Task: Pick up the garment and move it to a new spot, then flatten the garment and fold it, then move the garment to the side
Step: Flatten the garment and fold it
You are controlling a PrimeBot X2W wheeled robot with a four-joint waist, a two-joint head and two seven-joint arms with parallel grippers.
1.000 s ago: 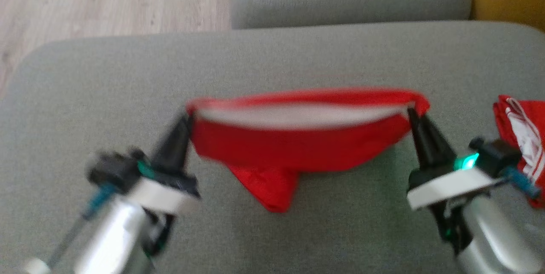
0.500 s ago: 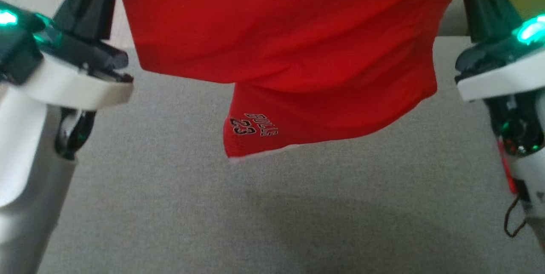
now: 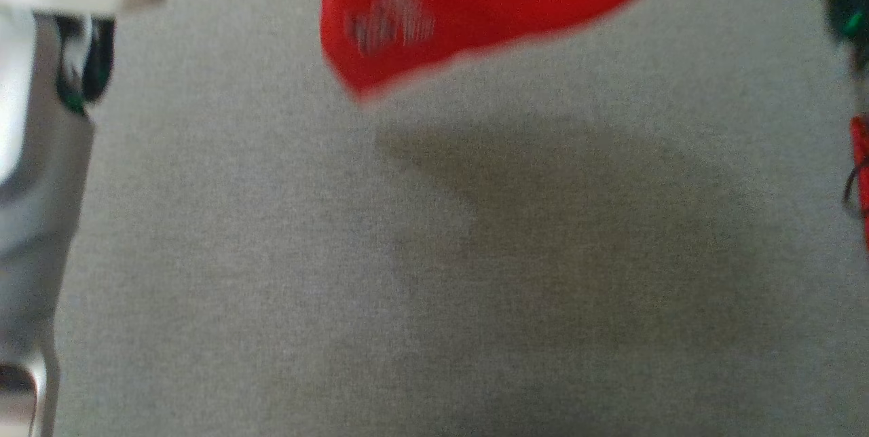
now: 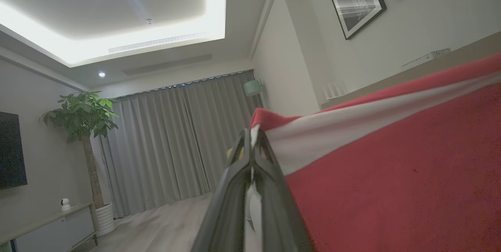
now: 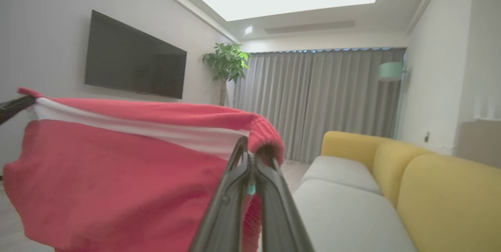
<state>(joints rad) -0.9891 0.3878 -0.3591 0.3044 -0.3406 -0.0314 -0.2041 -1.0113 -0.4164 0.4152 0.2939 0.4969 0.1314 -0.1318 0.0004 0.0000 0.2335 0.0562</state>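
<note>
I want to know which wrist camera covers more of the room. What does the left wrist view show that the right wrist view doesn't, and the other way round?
Left wrist view, not the right: framed pictures on the wall and a low cabinet.

Right wrist view, not the left: a yellow sofa.

Both: the red shorts stretched in the air, pinched at a corner by that view's own gripper, the left gripper and the right gripper, both shut. Both also show the potted plant and grey curtains.
</note>
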